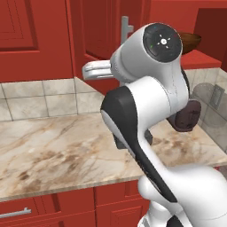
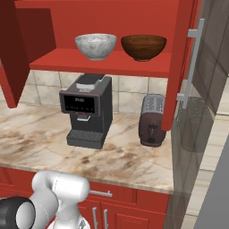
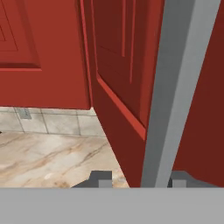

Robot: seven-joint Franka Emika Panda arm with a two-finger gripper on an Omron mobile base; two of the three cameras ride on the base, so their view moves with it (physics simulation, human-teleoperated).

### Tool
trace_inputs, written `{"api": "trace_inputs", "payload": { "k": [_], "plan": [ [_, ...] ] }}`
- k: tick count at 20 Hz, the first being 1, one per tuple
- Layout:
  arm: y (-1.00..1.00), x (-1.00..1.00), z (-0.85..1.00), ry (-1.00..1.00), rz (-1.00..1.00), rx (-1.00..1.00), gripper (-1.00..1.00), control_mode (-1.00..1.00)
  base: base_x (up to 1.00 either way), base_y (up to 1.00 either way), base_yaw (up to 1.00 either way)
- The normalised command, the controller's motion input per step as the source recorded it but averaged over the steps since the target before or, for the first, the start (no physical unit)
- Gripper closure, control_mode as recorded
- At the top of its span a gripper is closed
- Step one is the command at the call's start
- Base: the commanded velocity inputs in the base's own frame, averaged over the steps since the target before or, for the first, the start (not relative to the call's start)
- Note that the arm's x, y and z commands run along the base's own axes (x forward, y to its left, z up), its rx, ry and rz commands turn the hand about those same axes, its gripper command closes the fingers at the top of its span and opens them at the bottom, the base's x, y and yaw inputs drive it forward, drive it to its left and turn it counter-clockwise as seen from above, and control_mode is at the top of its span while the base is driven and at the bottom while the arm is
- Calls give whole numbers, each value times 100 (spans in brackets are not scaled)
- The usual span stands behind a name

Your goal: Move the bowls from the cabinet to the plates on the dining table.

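The cabinet stands open, its red shelf bare at the left. On the shelf sit the two bowls side by side: the grey-white marbled one to the left and the dark brown one to the right. In the hand view my gripper straddles the silver bar handle of a cabinet door. The handle lies against the right fingertip, and a gap separates it from the left one. The plates and the dining table are out of view.
On the marble counter under the shelf stand a black coffee machine and a dark toaster. The right cabinet door swings out over the counter's end. Red drawer fronts run below the counter.
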Motion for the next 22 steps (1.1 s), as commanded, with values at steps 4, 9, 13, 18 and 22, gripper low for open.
{"api": "trace_inputs", "payload": {
  "k": [4, 9, 13, 18, 22],
  "plan": [
    [48, 0, -9, 0, 0, 0, 100, -100, 0, 0, 0],
    [36, 0, -11, 0, 0, 0, 100, -100, 0, 0, 0],
    [0, 0, -3, 5, 0, 1, -100, -100, 0, 0, 0],
    [0, -1, -2, 2, 0, 2, -100, -100, 0, 0, 0],
    [0, -62, -1, 0, 0, 0, -100, -100, 0, 0, 0]
  ]
}}
